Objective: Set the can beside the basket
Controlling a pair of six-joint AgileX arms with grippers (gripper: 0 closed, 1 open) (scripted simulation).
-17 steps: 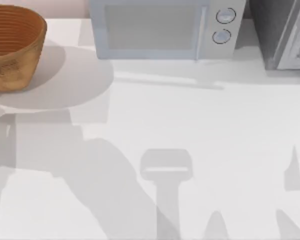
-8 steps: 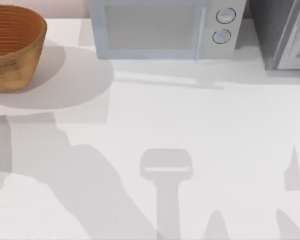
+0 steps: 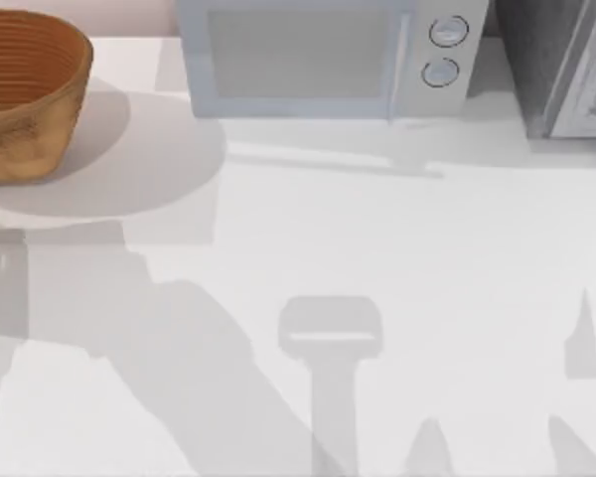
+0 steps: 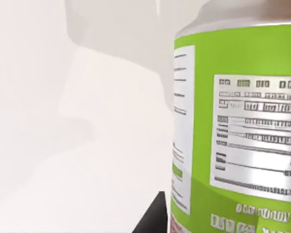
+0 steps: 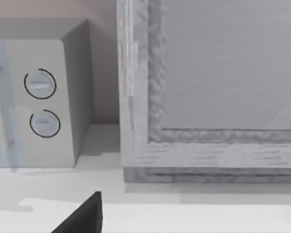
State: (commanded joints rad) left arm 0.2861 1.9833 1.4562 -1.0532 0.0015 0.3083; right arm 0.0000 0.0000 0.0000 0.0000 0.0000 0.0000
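item: large round woven wicker basket point(image 3: 25, 94), orange-brown, ribbed inside; stands at the upper left of the top view on the white table point(image 3: 377, 248).

item: small drink can point(image 4: 237, 126), lime-green with a white printed label and silver rim; sits close before our left wrist camera, at the right of that frame, apparently carried. we cannot tell how the left pincer stands, as its fingertips are hidden.

item: pale blue-grey microwave point(image 3: 323, 60) with two round dials, upper centre of the top view; beside it a grey textured cabinet point(image 3: 566, 65) at upper right.

item: right arm, parked facing the microwave and cabinet; a dark finger point(image 5: 85, 218) shows at the lower edge of its wrist view, its pincer's state not to be told.

risks, as we judge them: the can may tip on release if let go tilted or high; it may strike the basket wall if brought too close.
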